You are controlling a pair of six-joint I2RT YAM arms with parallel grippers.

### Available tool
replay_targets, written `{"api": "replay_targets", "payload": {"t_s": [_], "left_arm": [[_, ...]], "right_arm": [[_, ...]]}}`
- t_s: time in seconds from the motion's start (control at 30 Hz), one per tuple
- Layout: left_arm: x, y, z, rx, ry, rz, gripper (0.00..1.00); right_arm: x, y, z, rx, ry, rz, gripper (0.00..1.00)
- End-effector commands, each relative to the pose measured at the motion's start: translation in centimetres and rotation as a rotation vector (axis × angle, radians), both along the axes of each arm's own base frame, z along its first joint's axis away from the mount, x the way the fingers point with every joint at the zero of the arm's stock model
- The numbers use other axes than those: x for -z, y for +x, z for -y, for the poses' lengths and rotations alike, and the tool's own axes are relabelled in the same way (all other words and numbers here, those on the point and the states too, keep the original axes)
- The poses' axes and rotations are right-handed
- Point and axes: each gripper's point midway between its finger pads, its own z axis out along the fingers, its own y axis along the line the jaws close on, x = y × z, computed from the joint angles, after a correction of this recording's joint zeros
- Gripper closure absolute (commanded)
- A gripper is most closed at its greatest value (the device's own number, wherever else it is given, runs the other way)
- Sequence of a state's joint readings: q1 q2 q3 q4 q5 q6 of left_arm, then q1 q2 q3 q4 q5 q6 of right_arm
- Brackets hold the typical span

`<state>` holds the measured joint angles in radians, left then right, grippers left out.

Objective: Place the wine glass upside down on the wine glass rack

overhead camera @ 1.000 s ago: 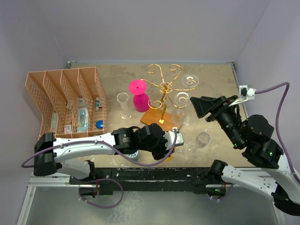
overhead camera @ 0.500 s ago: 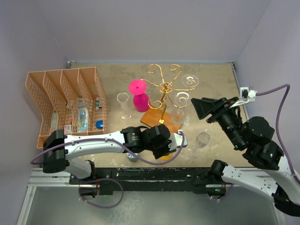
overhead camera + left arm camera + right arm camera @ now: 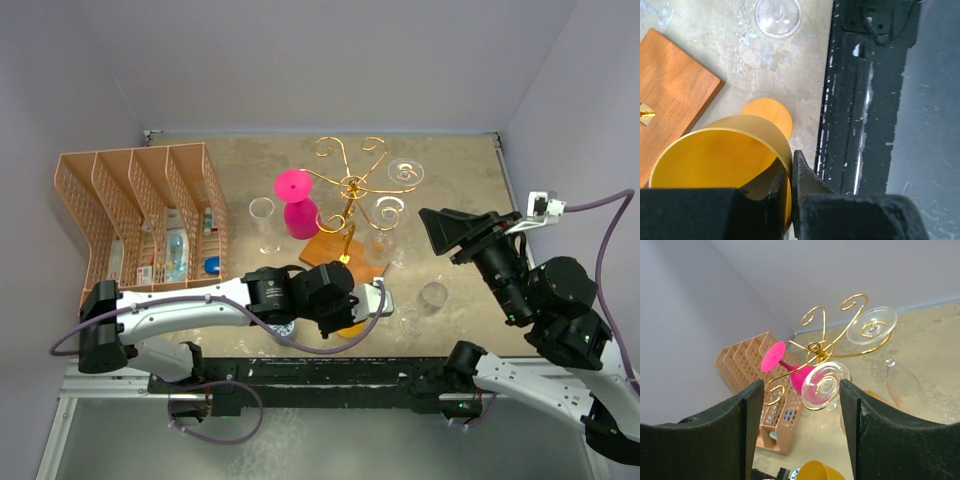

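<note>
A yellow wine glass (image 3: 715, 155) stands upright near the table's front edge, its round foot (image 3: 767, 115) on the tabletop. My left gripper (image 3: 790, 167) is shut on its rim, one finger inside the bowl and one outside. From above only a sliver of the yellow glass (image 3: 350, 328) shows under the left gripper (image 3: 335, 300). The gold wire wine glass rack (image 3: 352, 185) rises from its wooden base (image 3: 335, 252) just behind. My right gripper (image 3: 800, 385) hangs open and empty to the right of the rack (image 3: 820, 347), facing it.
A pink glass (image 3: 297, 205) and two clear glasses (image 3: 403, 172) (image 3: 388, 212) hang upside down on the rack. One clear glass (image 3: 262, 222) stands left of it. Another (image 3: 425, 303) stands on the table to the right. An orange divided basket (image 3: 140, 215) fills the left side. A black rail (image 3: 850, 100) borders the front edge.
My left gripper has closed from half open onto the yellow glass's rim. The right arm has drawn back slightly to the right, still open.
</note>
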<state>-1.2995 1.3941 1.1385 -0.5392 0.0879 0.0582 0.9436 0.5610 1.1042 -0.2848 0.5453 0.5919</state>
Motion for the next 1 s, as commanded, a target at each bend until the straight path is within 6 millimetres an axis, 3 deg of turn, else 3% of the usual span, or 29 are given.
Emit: {"api": "replay_targets", "payload": {"t_s": [0.0, 0.23, 0.33, 0.43, 0.67, 0.97], "left_arm": [[-5.6, -1.9, 0.7, 0.117, -0.17, 0.005, 1.0], [-11.9, -2.4, 0.0, 0.143, -0.368, 0.068, 1.0], [-16.6, -1.6, -0.1, 0.077, -0.539, 0.114, 1.0], [-21.3, -2.3, -0.6, 0.084, -0.723, 0.128, 1.0], [-29.5, -3.8, -3.0, 0.097, -1.042, 0.119, 1.0], [-35.5, -2.1, -6.8, -0.049, -1.332, 0.204, 1.0]], "right_arm": [[-1.6, 0.0, 0.3, 0.014, 0.06, 0.044, 0.36], [-1.2, 0.4, -0.7, -0.005, 0.03, 0.057, 0.36], [-1.1, 0.7, -0.9, -0.002, 0.017, 0.054, 0.36], [-1.1, 0.8, -0.9, 0.008, 0.017, 0.052, 0.36], [-2.1, 0.3, -0.6, -0.005, 0.083, 0.093, 0.35], [-5.2, -0.7, 0.3, -0.022, 0.216, 0.166, 0.35]]}}
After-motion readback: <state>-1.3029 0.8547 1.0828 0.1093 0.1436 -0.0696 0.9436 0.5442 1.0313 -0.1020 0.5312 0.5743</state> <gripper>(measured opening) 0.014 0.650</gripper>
